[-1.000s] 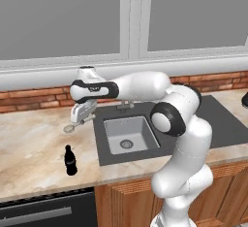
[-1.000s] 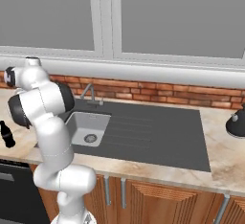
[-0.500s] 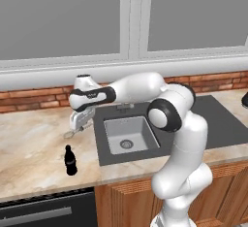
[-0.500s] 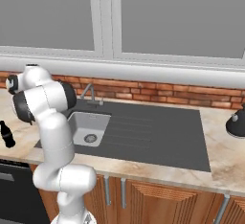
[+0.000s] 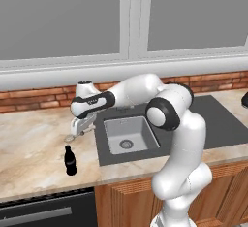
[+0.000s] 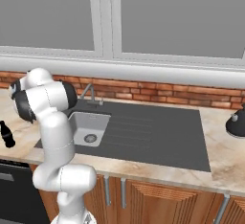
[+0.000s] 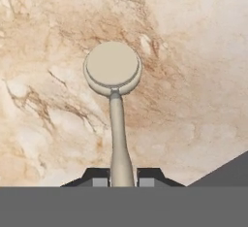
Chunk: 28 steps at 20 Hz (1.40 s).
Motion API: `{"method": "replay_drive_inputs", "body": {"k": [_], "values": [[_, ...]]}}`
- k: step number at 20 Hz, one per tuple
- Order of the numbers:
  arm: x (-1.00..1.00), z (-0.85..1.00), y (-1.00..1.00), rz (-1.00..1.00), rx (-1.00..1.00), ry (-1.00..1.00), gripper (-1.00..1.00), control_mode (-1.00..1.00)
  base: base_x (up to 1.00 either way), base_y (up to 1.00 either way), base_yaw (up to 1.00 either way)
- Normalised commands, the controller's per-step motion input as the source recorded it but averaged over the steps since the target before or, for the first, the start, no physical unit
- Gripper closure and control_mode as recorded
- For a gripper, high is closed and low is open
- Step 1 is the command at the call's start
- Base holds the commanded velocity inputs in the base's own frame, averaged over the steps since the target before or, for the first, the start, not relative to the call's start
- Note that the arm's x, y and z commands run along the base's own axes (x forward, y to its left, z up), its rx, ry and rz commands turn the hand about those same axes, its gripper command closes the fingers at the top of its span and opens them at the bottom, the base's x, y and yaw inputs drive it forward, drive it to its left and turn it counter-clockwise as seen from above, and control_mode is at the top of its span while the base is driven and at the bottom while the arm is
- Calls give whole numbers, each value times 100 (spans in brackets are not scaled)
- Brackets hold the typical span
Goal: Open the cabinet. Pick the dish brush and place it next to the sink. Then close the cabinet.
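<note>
My claw (image 7: 121, 178) is clamped on the dish brush (image 7: 114, 100) by its handle, the round head pointing away from me over the marbled worktop (image 7: 193, 51), just left of the sink (image 5: 127, 135). A dark bottle (image 5: 70, 160) stands nearby; its label is unreadable.

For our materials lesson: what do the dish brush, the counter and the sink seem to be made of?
Dish brush: matte beige, probably plastic, smooth and even in colour.
Counter: polished stone, likely marble, with brown veining.
Sink: grey, satin, possibly metal.
</note>
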Motion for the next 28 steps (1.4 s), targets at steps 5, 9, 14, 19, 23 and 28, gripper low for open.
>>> {"method": "replay_drive_inputs", "body": {"k": [5, 9, 14, 19, 23, 28], "values": [[0, -23, 4, -3, 0, -5, 100, -100, 0, 0, 0], [0, -20, 19, -3, 0, -6, 100, -100, 0, 0, 0], [0, -26, 11, -12, 0, -17, 100, -100, 0, 0, 0], [0, -33, 9, -14, 0, -9, 100, -100, 0, 0, 0], [0, -7, 0, -7, 0, 0, 100, -100, 0, 0, 0], [0, 0, 0, 0, 0, 0, -100, -100, 0, 0, 0]]}}
